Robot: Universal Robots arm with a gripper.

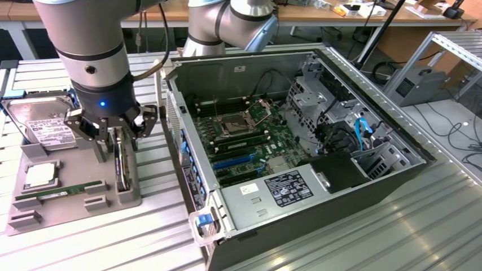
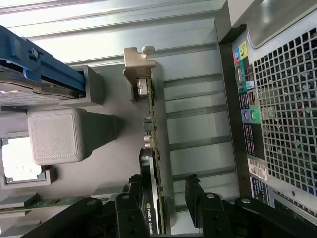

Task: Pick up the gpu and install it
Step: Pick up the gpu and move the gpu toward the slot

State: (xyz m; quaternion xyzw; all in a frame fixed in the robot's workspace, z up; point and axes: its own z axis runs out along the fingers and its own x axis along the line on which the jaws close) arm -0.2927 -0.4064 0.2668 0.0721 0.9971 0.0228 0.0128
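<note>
The gpu (image 1: pixel 121 168) stands on its edge in a slot of the grey holder tray (image 1: pixel 71 206), beside the open computer case (image 1: pixel 301 141). In the wrist view the gpu (image 2: pixel 154 148) appears edge-on: a thin green board, a black cooler and a silver end bracket (image 2: pixel 138 62). My gripper (image 1: pixel 113 131) hangs right over the card and is open. Its black fingers (image 2: pixel 194 191) stand on either side of the card's near end, and the gripper (image 2: pixel 162 191) has not closed on it.
On the tray also lie a silver hard drive (image 1: pixel 45 121) in a blue frame, a processor (image 1: pixel 39 175) and a RAM stick (image 1: pixel 66 193). Inside the case the motherboard (image 1: pixel 241 135) lies exposed with blue slots (image 1: pixel 229 162). The case's rear panel (image 2: pixel 277 109) is close beside the card.
</note>
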